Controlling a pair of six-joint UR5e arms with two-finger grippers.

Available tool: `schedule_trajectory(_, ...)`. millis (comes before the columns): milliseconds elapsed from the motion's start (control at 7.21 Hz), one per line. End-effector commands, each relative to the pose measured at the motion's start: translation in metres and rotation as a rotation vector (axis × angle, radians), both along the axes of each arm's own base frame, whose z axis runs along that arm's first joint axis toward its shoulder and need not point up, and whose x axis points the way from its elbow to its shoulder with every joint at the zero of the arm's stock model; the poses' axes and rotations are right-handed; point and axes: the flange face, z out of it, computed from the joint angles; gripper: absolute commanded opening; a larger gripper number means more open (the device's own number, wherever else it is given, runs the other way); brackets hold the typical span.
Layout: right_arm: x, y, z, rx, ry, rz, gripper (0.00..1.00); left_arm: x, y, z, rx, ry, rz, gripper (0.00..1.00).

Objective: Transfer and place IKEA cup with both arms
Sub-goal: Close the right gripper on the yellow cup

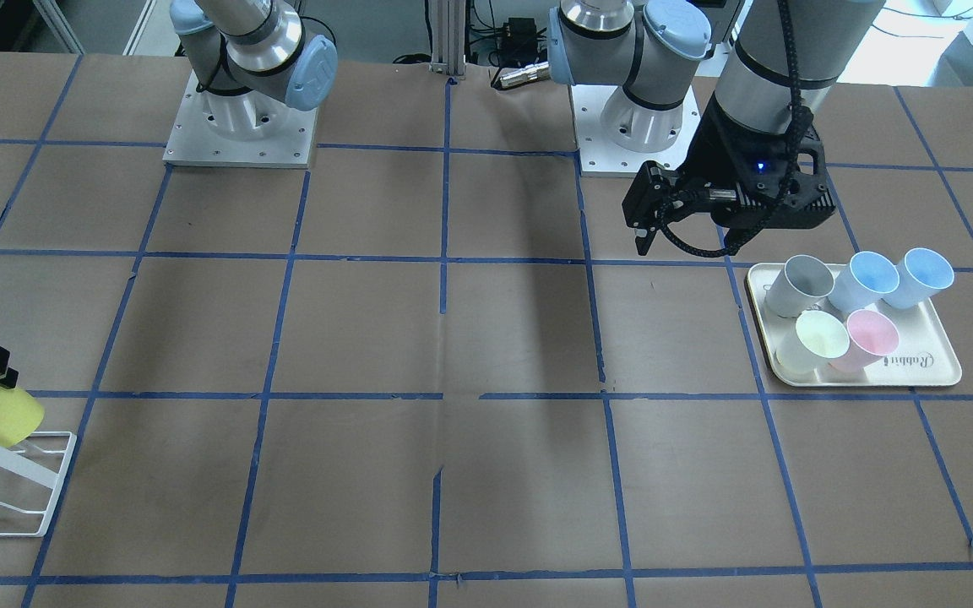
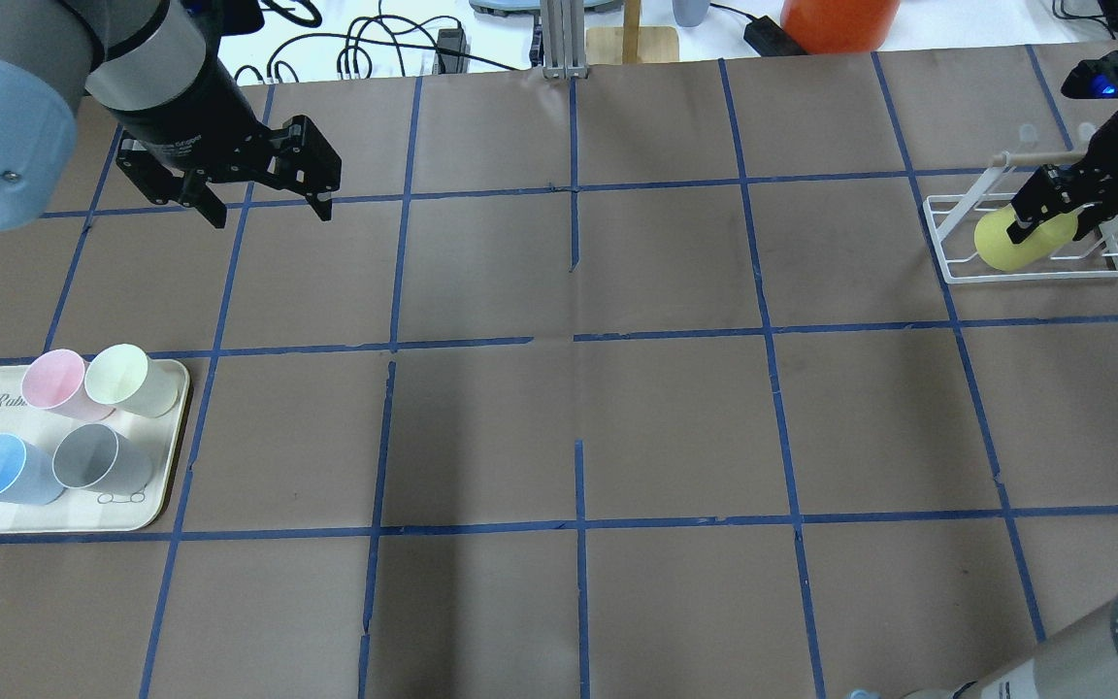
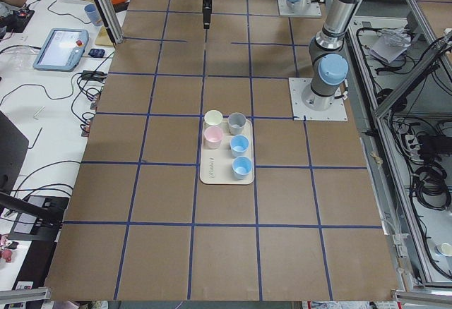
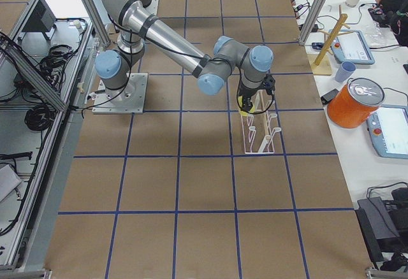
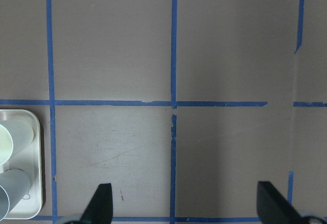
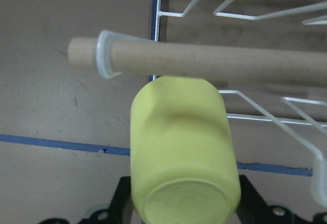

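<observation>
Far left, your cream rectangular tray carried five pastel plastic cups: pink, pale yellow, grey and two blue. Just beyond it your left gripper hung over bare brown table paper, jaws spread wide with nothing between them. Its share of the transfer looked still to come.

Far right, your right gripper was closing on the bright yellow plastic tumbler. Its jaws were near the base, with the mouth pointing away toward the white wire drying rack. The tumbler hung tilted at the rack's end, just under the rack's round wooden rail. Whether it touched a wire prong could not be told.

Judged step: taking the tumbler off the rack. The next move would call for closing the jaws, then lifting the tumbler off the rack, clear of the rail.
</observation>
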Motion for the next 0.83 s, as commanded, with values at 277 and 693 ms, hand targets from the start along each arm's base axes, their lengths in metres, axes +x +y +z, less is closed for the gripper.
schedule_trajectory(277, 0.003, 0.004, 0.021, 0.010, 0.000, 0.002, 0.11, 0.000, 0.000, -0.001, 0.002, 0.000, 0.000, 1.00)
schedule_trajectory(693, 0.013, 0.023, 0.091, 0.082, -0.037, 0.002, 0.11, 0.000, 0.000, 0.000, 0.000, 0.000, 0.000, 1.00)
